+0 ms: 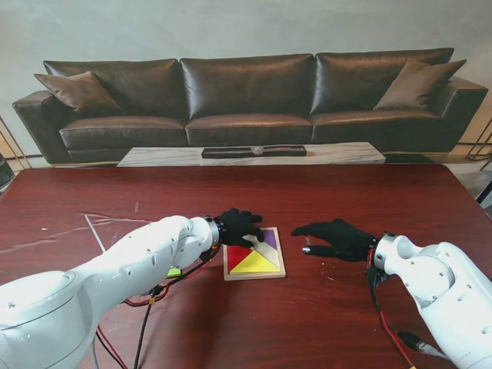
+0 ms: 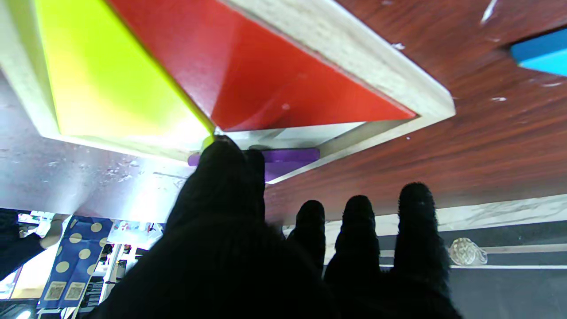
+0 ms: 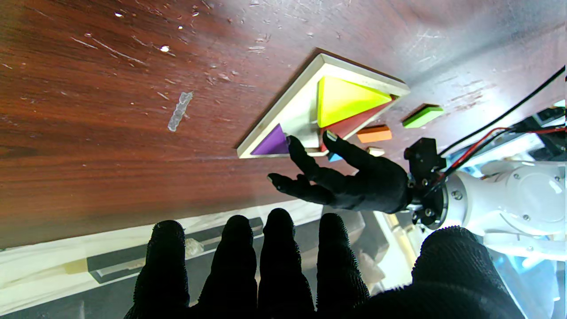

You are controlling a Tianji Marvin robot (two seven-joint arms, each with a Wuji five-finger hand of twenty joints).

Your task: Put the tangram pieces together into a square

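Black-gloved left robot hand (image 1: 238,225) (fingers spread) reaches over the tray (image 1: 254,274).

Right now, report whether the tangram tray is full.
Not full. The tangram tray holds only yellow, red and purple triangles; bare floor shows.

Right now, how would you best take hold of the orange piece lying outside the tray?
Probably by its two long side faces, from above with the left hand. The orange piece lies flat on the table beside the wooden tray, on the left arm's side, so only its thin edges offer grip.
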